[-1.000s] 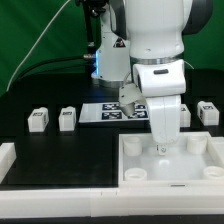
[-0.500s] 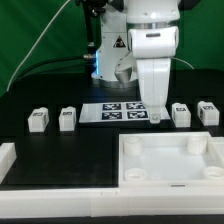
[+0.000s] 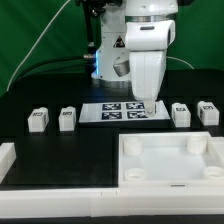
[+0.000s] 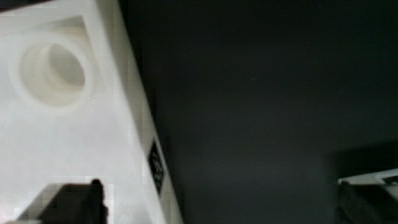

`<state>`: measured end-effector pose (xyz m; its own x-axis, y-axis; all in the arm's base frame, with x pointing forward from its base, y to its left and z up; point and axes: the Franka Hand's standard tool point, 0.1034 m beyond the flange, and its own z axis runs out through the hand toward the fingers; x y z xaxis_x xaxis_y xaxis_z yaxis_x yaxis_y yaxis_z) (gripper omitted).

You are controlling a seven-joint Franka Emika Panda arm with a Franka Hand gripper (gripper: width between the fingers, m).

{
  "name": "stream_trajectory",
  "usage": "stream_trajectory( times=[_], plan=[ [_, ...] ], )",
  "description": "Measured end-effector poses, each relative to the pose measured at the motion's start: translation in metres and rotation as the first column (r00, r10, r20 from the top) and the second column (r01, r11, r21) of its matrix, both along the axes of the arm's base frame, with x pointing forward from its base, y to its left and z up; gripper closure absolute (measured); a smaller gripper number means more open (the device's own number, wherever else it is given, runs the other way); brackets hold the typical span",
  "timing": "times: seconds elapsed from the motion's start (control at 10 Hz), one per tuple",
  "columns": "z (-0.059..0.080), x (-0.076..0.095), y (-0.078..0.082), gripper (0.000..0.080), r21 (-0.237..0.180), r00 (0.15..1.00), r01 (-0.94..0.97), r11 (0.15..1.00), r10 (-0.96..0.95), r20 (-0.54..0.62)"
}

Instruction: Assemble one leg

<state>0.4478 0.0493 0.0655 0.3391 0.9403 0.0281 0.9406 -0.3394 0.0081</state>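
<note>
Raised, off large white square panel [image 3: 170, 160]: two-finger gripper [image 4: 222, 195], jaws spread, empty. Small white plastic tagged leg [image 3: 181, 114]: on table [image 3: 60, 95] nr marker board [image 3: 120, 111]. Prob. light, stiff, slick; pinch flat sides.

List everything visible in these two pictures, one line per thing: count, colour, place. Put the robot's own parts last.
small white plastic block-shaped legs: four, white with black-and-white tags; on the table, two at the exterior view's left of the marker board, two at its right.
large white square panel with round corner sockets: one, white; front of the table, toward the exterior view's right.
marker board: one, white with black tags; flat, mid-table.
black table: one, black; under everything.
white raised border: one, white; the table's front and left edge.
white robot arm: one; above the marker board.
end effector: one, dark fingers; open, empty.
</note>
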Motion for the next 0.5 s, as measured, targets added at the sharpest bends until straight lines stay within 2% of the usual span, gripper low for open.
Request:
stream_trajectory(
  times=[0.2, 0.4, 0.5],
  plan=[
    [0.000, 0.000, 0.000, 0.0150, 0.003, 0.984, 0.176, 0.984, -0.176, -0.005],
    [-0.003, -0.007, 0.003, 0.0150, 0.011, 0.891, 0.454, 0.891, -0.453, -0.030],
    [-0.004, -0.011, 0.011, 0.0150, 0.009, 0.806, 0.591, 0.806, -0.590, -0.043]
  ],
)
